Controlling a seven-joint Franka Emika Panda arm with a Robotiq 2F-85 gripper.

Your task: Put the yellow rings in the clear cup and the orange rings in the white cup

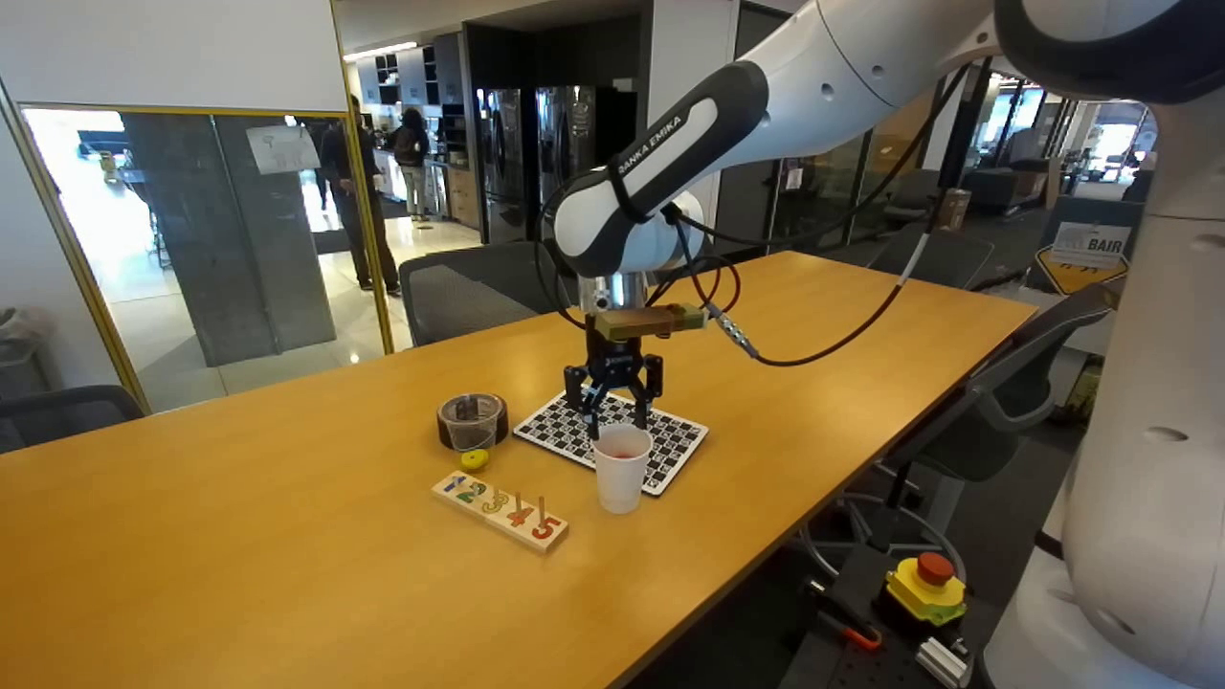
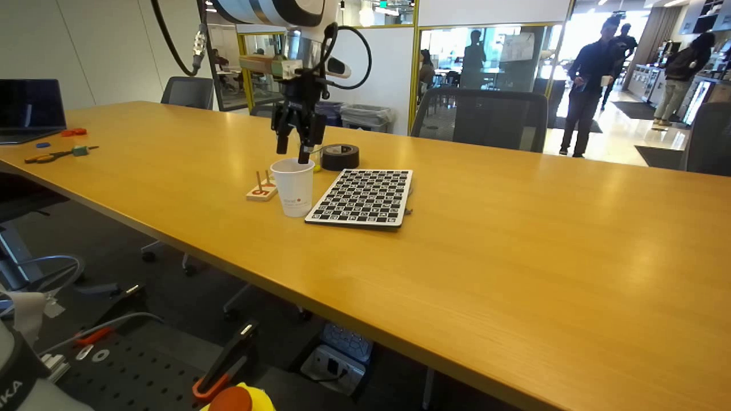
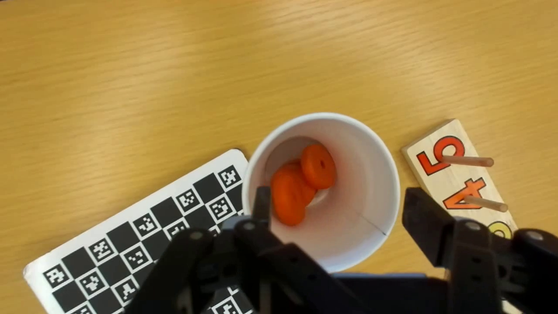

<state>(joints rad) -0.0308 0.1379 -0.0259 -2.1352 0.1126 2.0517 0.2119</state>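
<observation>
My claw (image 1: 617, 424) hung spread and empty over the white cup (image 1: 621, 484), orange rings (image 3: 289, 199) inside cause that was their spot. Yellow ring (image 1: 474, 460) sat just beside the clear cup (image 1: 471, 436), probably awaiting sorting.

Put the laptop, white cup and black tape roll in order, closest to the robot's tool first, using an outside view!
From the tool, in an exterior view:
1. White cup: just below it.
2. Black tape roll: behind the cup, to its right in the picture.
3. Laptop: at the picture's left edge.
</observation>
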